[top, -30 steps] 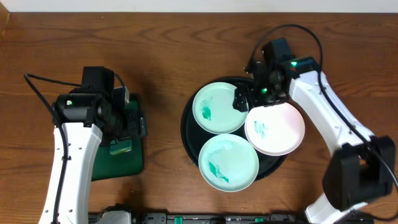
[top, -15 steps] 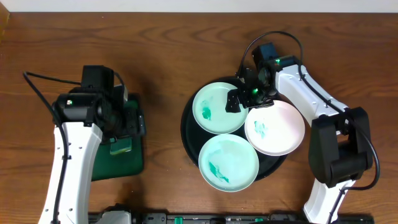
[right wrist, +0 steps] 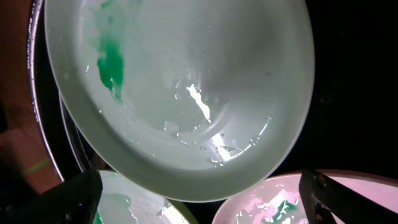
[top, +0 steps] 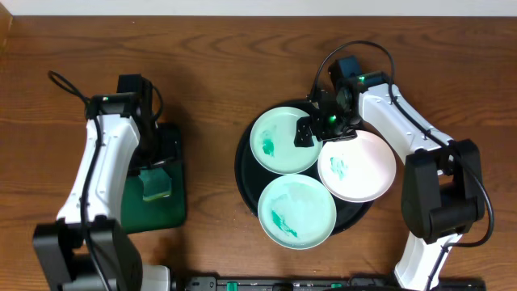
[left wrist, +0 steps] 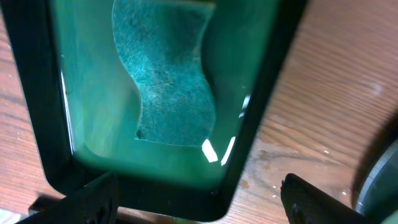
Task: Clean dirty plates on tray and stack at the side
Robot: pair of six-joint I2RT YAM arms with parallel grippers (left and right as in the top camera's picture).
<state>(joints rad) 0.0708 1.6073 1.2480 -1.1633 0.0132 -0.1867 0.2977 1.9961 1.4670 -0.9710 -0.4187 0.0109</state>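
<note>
Overhead: three smeared plates lie on the black tray (top: 241,174): upper mint plate (top: 279,145), lower mint plate (top: 296,212) and white plate (top: 359,168).

Left wrist: the left jaws are wide open and empty above the sponge (left wrist: 171,81) in the green tray (left wrist: 37,124). Centre them and descend squarely before closing.

Right wrist: the right jaws are wide open and empty over the upper mint plate. Brace its rim during wiping.

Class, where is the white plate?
Overhead view: the white plate rests at the black tray's right edge, beside the upper mint-green plate, near the right gripper.
</note>
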